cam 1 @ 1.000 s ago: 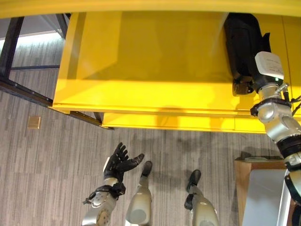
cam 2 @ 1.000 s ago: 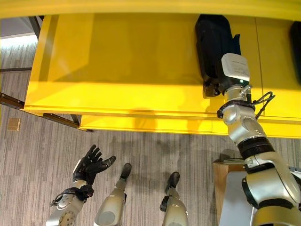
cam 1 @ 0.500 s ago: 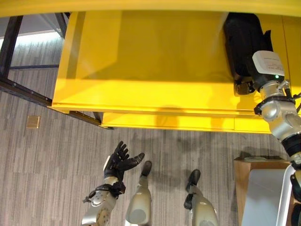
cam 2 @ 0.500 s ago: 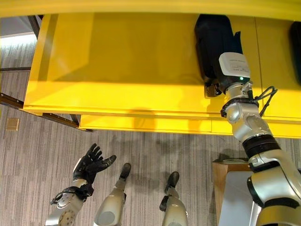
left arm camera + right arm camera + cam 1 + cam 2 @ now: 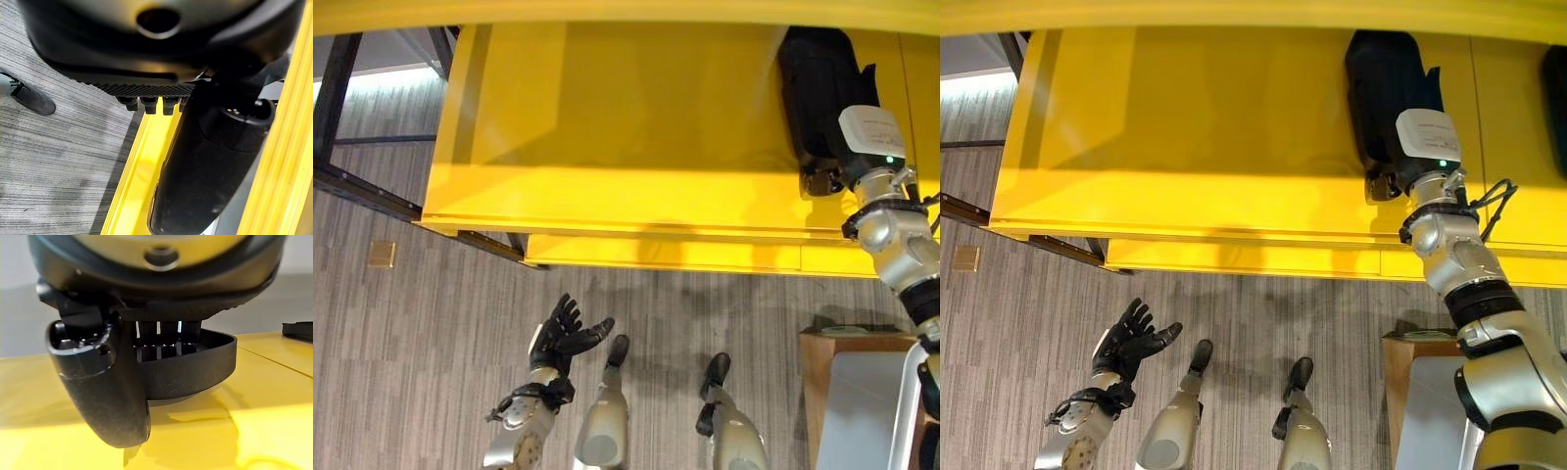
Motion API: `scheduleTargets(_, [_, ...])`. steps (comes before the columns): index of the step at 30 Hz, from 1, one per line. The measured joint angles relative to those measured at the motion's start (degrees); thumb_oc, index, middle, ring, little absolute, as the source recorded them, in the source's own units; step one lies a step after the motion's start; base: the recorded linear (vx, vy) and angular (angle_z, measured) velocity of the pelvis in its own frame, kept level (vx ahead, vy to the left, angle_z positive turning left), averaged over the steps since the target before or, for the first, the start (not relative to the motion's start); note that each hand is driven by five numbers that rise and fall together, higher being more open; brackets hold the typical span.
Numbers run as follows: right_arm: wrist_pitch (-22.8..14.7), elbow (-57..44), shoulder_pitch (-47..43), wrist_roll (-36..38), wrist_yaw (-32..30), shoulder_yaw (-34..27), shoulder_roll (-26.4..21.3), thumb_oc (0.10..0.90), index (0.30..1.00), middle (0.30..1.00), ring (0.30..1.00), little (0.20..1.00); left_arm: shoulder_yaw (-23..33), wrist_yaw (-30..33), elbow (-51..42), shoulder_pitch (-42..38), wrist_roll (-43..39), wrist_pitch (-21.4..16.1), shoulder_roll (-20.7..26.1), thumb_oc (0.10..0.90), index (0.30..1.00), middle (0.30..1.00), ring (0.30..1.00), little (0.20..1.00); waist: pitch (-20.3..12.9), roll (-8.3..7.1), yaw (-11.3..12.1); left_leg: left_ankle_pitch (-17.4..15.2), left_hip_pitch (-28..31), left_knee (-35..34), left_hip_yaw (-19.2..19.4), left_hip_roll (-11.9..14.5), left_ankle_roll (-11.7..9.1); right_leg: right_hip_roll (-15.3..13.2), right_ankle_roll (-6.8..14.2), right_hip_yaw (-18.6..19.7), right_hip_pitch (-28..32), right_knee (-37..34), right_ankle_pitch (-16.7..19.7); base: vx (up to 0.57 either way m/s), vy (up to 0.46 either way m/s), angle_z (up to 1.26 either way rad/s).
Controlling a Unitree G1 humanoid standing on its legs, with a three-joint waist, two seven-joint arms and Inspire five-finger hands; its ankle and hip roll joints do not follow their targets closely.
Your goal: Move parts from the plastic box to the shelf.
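While the right hand (image 5: 1393,178) rests on the black part (image 5: 1386,88) near the yellow shelf's (image 5: 1185,117) right back edge, apparently gripping it, it should release gently; the left hand (image 5: 563,336) hangs open.

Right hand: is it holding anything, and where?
The right hand grips the black part on the yellow shelf, fingers over its near rim.

Grey carpet floor (image 5: 411,343), wooden crate (image 5: 818,367)
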Motion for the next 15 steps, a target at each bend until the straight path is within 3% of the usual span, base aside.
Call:
scheduleTargets(8, [-0.31,-2.73,0.30,1.12,2.32,-0.06,-1.05,0.900,1.000,1.000,1.000,1.000,0.27,0.02,-0.02,0.03,0.00,-0.03,0.27,0.900,1.000,1.000,1.000,1.000,0.51,-0.89,-0.16,0.00,0.10,0.00,0.16,0.04,0.00,0.05,-0.01,0.15,-0.01,-0.01,0.02,0.00,0.000,0.00])
scheduleTargets(15, [-1.92,-17.47,11.07,1.10,4.99,-4.08,-7.61,0.900,1.000,1.000,1.000,1.000,1.69,-0.04,-0.53,0.37,0.02,-0.48,0.42,0.900,1.000,1.000,1.000,1.000,1.13,-2.03,-0.94,-0.02,0.34,0.00,0.52,0.04,0.03,0.02,0.00,0.29,0.14,-0.03,0.04,0.00,0.000,0.00])
